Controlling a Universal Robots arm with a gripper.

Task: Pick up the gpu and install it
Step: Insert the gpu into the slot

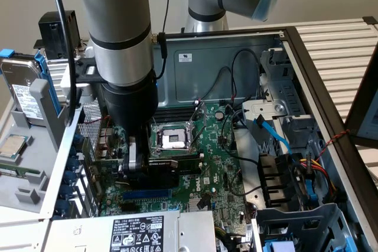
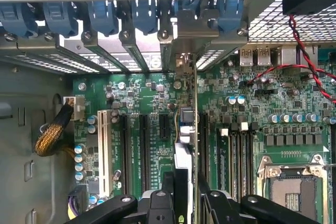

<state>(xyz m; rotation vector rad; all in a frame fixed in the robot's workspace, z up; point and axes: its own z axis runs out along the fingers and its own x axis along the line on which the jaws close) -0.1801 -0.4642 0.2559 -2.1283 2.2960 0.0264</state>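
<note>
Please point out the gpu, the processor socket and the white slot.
Green gpu card with black cooler (image 2: 195, 108): wrist view, thin board edge.
Silver square processor socket (image 1: 171, 140): exterior view, its middle.
White long plastic slot (image 2: 103, 150): wrist view, middle of its length.

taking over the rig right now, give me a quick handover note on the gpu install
Gripper: shut on the gpu, down inside the open pc case.
Gpu: standing on edge over the expansion slots of the motherboard, near the empty cpu socket. Its metal bracket is at the rear slot openings.
Done: gpu picked up and brought to the slot area.
Left: I cannot tell whether the card edge is seated in a slot, and it is not yet released.
</note>
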